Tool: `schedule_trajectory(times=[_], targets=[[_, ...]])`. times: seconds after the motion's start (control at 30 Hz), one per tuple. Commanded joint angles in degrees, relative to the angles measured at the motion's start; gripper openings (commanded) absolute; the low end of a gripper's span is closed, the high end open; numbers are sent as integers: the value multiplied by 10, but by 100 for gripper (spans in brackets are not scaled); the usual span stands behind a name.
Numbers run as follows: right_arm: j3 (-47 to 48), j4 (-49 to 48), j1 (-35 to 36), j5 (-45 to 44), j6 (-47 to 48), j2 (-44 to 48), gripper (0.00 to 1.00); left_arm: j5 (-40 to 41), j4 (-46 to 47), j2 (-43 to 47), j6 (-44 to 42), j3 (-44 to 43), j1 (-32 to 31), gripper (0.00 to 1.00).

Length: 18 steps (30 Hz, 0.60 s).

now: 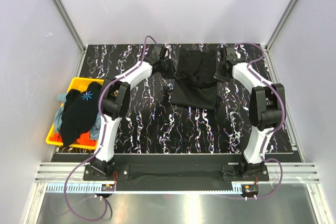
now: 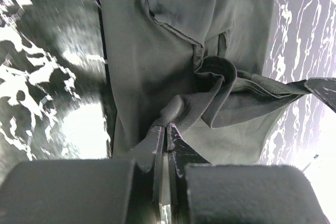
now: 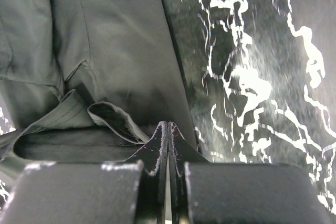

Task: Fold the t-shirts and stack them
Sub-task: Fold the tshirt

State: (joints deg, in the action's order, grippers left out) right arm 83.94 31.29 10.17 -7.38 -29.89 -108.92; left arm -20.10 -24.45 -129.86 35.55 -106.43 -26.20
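Item, plain black t-shirt (image 1: 195,80): I am pinching it at both side edges, left gripper (image 2: 165,132) and right gripper (image 3: 167,128) each clamped on its cloth, so it is lying spread between them, equally near both, long axis running back toward my bases.

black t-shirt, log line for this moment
black t-shirt: on table, far centre | left gripper: shut on its left side | right gripper: shut on its right side | yellow bin: shirts piled
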Motion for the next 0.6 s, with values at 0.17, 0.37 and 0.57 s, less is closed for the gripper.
schedule_trajectory(times=[0.17, 0.37, 0.57], targets=[[75, -13, -23, 41, 45, -55, 0, -27, 18, -54, 14, -82, 26, 10], [133, -4, -36, 51, 62, -94, 20, -60, 21, -90, -6, -145, 47, 41], [156, 94, -40, 122, 62, -61, 48, -16, 15, 43, -49, -46, 74, 58]])
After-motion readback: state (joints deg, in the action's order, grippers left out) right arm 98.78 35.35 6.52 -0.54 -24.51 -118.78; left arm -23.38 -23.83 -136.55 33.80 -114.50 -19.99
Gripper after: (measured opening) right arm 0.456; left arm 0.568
